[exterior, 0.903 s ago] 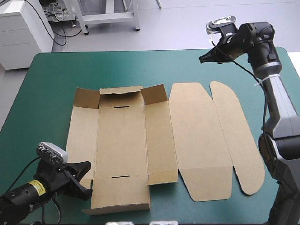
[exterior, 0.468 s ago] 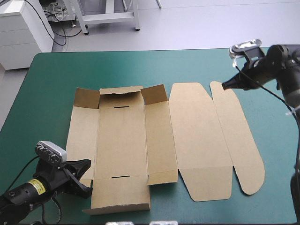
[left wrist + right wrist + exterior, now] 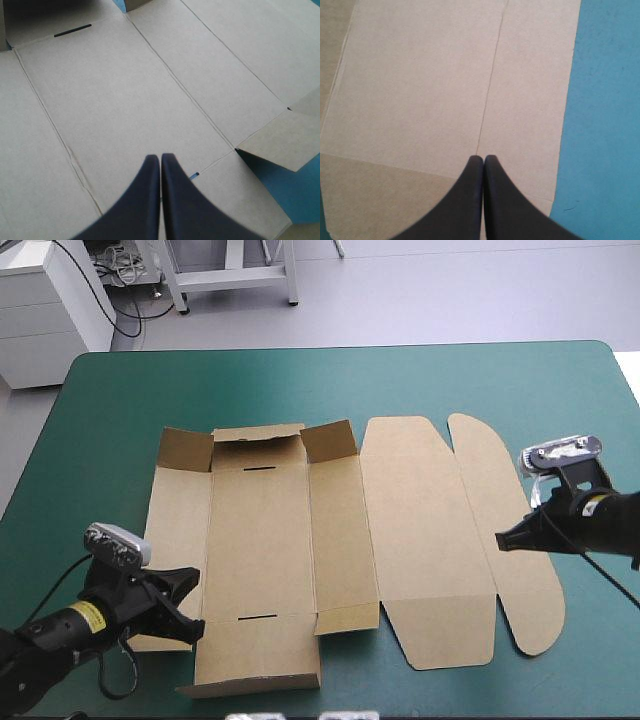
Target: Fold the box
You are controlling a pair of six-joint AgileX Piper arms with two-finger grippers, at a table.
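The box (image 3: 260,540) lies lengthwise left-right; left gripper (image 3: 160,157) and right gripper (image 3: 483,157) both pressed together.

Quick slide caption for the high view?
Brown box lies flat, far flaps raised; left end effector at its near-left corner, right end effector over its rounded flap.

The left gripper (image 3: 160,156) has two broad black fingers (image 3: 135,200), smooth curved fins that narrow to rounded tips. The right gripper (image 3: 483,157) has a matching pair. Behind the left claw, the black arm (image 3: 40,640) carries a yellow label (image 3: 78,618) with dark print. Behind the right claw sits a smaller yellow mark (image 3: 598,503).
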